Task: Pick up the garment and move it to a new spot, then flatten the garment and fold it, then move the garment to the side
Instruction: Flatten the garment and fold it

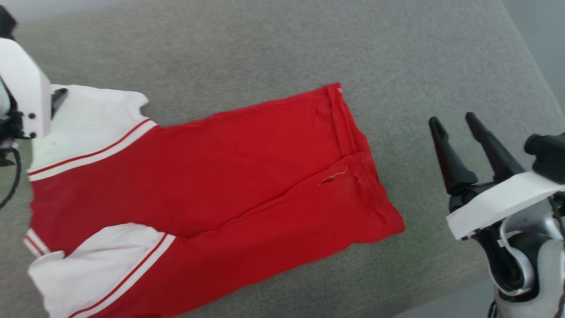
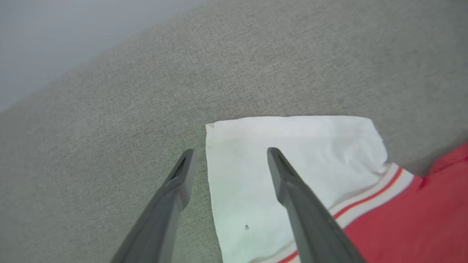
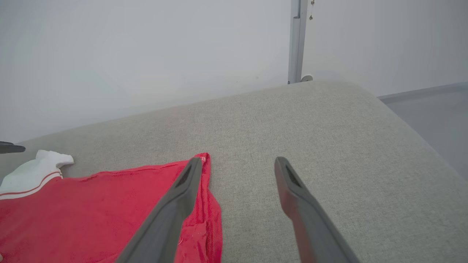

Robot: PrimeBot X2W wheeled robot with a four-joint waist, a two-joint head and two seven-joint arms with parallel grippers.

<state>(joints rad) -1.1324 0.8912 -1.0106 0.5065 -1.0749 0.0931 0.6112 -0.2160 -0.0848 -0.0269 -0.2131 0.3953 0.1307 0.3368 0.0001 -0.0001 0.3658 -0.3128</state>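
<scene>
The garment (image 1: 212,185), a red shirt with white sleeve panels and striped trim, lies spread flat on the grey cushion, hem toward the right. My right gripper (image 1: 452,119) stands open to the right of the hem, apart from the cloth; in the right wrist view the right gripper (image 3: 237,160) hovers beside the garment's hem corner (image 3: 203,160) with nothing between its fingers. My left gripper (image 2: 228,151) is open above the edge of the white sleeve (image 2: 292,153), holding nothing. In the head view the left arm's white wrist housing (image 1: 24,92) covers part of that sleeve.
The grey upholstered surface (image 1: 273,48) stretches beyond the garment on the far side and right. Its right edge (image 3: 420,124) drops to a grey floor. A pale wall with a vertical metal post (image 3: 297,40) stands behind.
</scene>
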